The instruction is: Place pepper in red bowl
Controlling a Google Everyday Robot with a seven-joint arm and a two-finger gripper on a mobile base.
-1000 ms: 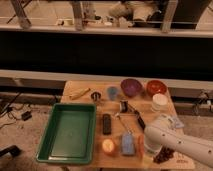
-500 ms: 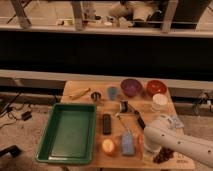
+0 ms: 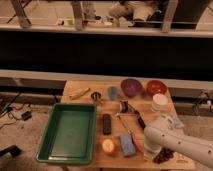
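Note:
The pepper (image 3: pixel 135 140) is a slim orange-red piece lying on the wooden table (image 3: pixel 80 86) near its front edge, just right of a blue sponge (image 3: pixel 126 144). The red bowl (image 3: pixel 156 87) stands at the table's back right, beside the purple bowl (image 3: pixel 131 86). My white arm (image 3: pixel 172 142) reaches in from the lower right. Its gripper (image 3: pixel 149 151) points down at the table's front edge, close to the right of the pepper. The arm's end covers the gripper's tip.
A green tray (image 3: pixel 55 150) fills the table's left side. A white round container (image 3: pixel 160 101) sits in front of the red bowl. A round yellow-orange fruit (image 3: pixel 108 145), a black remote (image 3: pixel 106 123), a blue cup (image 3: pixel 113 92) and a dark cluster (image 3: pixel 163 156) also lie on the table.

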